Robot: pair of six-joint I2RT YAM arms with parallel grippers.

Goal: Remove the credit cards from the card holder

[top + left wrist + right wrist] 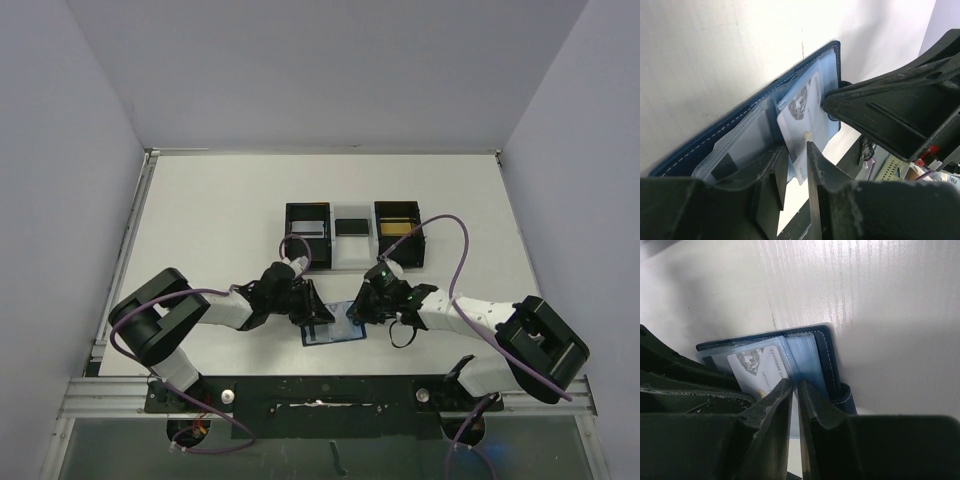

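The dark blue card holder [335, 333] lies open on the table between my two grippers. In the left wrist view, its blue edge [700, 145] frames clear inner pockets. A silver-grey credit card [802, 120] sticks partway out of one pocket. My left gripper [797, 150] is closed to a narrow gap on that card's lower corner. My right gripper [796, 385] is pinched on the holder's clear pocket edge [802, 352], beside the card [752, 367]. From above, the left gripper [312, 312] and right gripper [352, 310] meet over the holder.
Behind the holder stand two black open boxes [290, 240] [420, 245] joined by a white tray [351, 252]. They hold a silver card [310, 225], a dark card [351, 226] and a gold card [397, 228]. The snap tab [847, 397] hangs at the holder's edge.
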